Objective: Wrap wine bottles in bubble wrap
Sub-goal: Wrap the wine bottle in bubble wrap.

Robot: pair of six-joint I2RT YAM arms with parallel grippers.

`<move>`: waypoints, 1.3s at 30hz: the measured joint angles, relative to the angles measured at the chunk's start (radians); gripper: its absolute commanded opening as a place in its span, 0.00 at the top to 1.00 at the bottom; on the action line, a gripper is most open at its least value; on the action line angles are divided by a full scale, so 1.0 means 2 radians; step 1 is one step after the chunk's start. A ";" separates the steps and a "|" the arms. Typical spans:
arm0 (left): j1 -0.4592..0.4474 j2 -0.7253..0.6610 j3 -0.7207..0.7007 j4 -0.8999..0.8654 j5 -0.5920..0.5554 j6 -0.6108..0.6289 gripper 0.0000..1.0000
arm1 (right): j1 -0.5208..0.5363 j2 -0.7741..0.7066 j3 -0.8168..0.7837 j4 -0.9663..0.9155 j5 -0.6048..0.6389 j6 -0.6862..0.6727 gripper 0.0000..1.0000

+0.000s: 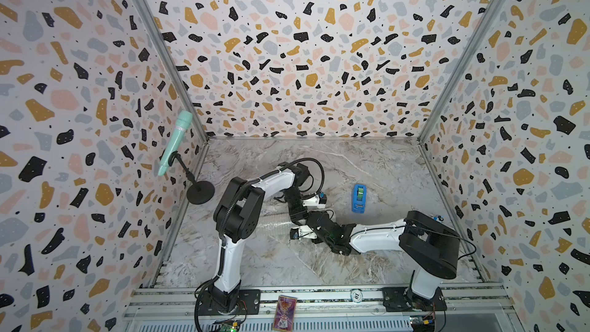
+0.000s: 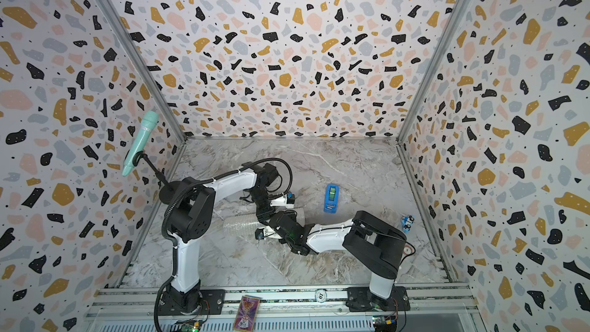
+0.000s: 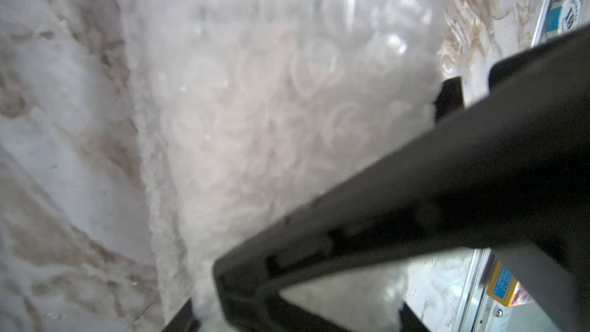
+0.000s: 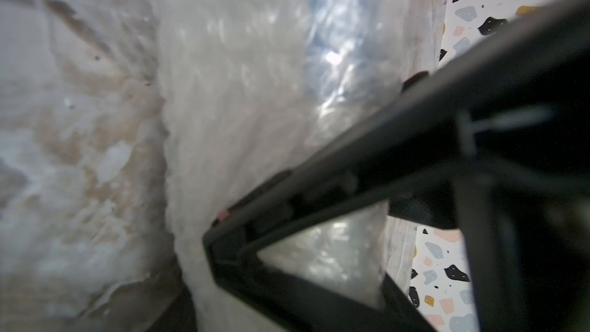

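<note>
The bubble wrap (image 1: 274, 225) (image 2: 240, 223) lies rolled into a tube on the marble floor, under both wrists in both top views. The wine bottle shows only as a blue patch (image 4: 330, 33) through the wrap in the right wrist view. My left gripper (image 3: 204, 295) (image 1: 297, 218) comes down on the roll's middle from behind, and the wrap (image 3: 271, 106) fills the gap between its black fingers (image 3: 415, 202). My right gripper (image 4: 191, 282) (image 1: 300, 228) reaches in from the right, beside the left one. Its fingers (image 4: 367, 161) stand either side of the wrap (image 4: 242, 106) and touch it.
A blue tape dispenser (image 1: 359, 198) (image 2: 332, 198) stands behind the right forearm. A mint-green microphone (image 1: 175, 142) leans on a black stand (image 1: 200, 192) at the left wall. A small blue-and-white object (image 2: 407, 222) lies by the right wall. A card (image 1: 285, 312) rests on the front rail.
</note>
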 measured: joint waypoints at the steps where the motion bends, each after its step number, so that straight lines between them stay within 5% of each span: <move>1: 0.000 -0.002 -0.003 0.003 0.000 -0.001 0.30 | -0.002 0.000 0.006 -0.010 -0.005 0.004 0.54; 3: -0.001 -0.005 -0.009 0.015 -0.007 -0.002 0.00 | -0.009 0.000 0.017 -0.029 -0.020 0.010 0.56; 12: 0.018 -0.030 -0.027 0.049 -0.022 -0.001 0.01 | -0.024 0.006 0.069 -0.111 -0.082 0.010 0.56; 21: 0.058 -0.140 -0.102 0.139 -0.061 -0.041 0.00 | -0.043 0.028 0.129 -0.167 -0.164 0.051 0.56; 31: 0.077 -0.270 -0.182 0.323 -0.183 -0.147 0.01 | -0.078 0.055 0.178 -0.214 -0.230 0.217 0.57; 39: 0.082 -0.316 -0.234 0.373 -0.284 -0.283 0.00 | -0.061 0.056 0.178 -0.212 -0.174 0.291 0.56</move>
